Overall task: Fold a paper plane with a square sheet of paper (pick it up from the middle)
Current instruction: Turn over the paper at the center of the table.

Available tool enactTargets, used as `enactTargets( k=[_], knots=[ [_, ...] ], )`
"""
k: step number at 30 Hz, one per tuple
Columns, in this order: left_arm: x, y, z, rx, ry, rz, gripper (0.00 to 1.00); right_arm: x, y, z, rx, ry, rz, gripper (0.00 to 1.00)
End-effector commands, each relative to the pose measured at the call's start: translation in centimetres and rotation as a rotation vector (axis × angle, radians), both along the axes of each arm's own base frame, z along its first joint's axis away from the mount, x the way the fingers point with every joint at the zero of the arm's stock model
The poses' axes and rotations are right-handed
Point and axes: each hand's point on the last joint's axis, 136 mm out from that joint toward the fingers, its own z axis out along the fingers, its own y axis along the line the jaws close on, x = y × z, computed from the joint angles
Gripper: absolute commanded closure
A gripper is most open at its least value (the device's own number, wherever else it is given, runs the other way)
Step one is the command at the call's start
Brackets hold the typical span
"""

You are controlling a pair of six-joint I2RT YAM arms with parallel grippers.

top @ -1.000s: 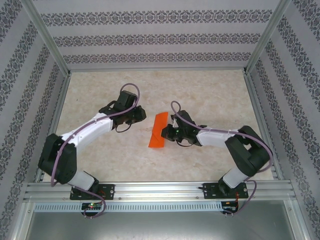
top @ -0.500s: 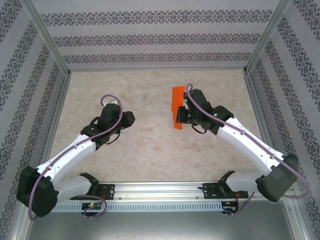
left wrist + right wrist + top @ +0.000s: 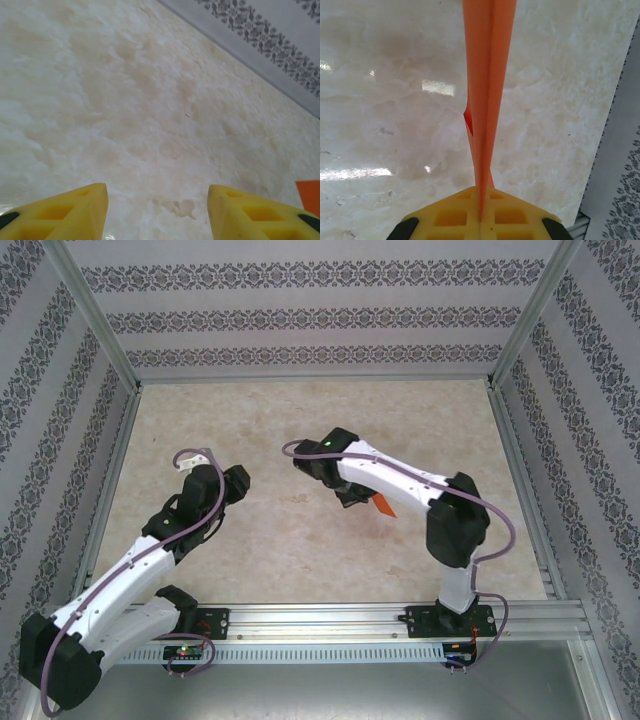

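We see the right gripper [image 3: 480, 212] with its two yellow fingers pressed tight together, pinching the paper plane [image 3: 487, 75] by one end. The orange paper runs straight out from the fingertips as a long narrow folded strip with a crease down its length, and it has a small kink partway along its left edge. It stands edge-on above the pale marbled worktop [image 3: 300, 410]; we cannot tell whether its far end touches the surface.

From above, a small piece of that orange shows just under the forearm of the right arm [image 3: 400, 480]. It lies a little right of the worktop's middle, well away from all four edges.

The left gripper [image 3: 157, 202] has its fingers [image 3: 80, 210] spread wide apart, with bare worktop between them and nothing in its grasp. It sits over the left half of the worktop, nearer the middle than the left edge and well apart from the plane. A corner of orange shows at the right border of the left wrist view. The patterned wall [image 3: 320, 315] rises behind the far edge.
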Motion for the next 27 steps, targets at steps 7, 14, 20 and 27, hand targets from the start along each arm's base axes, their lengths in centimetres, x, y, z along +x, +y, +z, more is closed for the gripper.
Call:
enactTargets(
  k=[7, 14, 20, 27],
  knots=[
    [-1.0, 4.0, 0.3, 0.054, -0.024, 0.151, 0.42, -0.5, 5.3, -6.2, 0.113, 0.117, -0.097, 1.0],
    [-0.9, 3.6, 0.1, 0.036, -0.017, 0.133, 0.42, -1.3, 10.1, -9.1, 0.195, 0.186, -0.079, 0.89],
    [-0.6, 3.1, 0.4, 0.043, -0.013, 0.096, 0.41, -0.9, 15.6, -8.6, 0.446, 0.21, -0.053, 0.63],
    [0.4, 0.1, 0.0, 0.009, 0.013, -0.05, 0.41, 1.3, 16.8, -3.4, 0.848, 0.077, -0.096, 0.53]
  ],
)
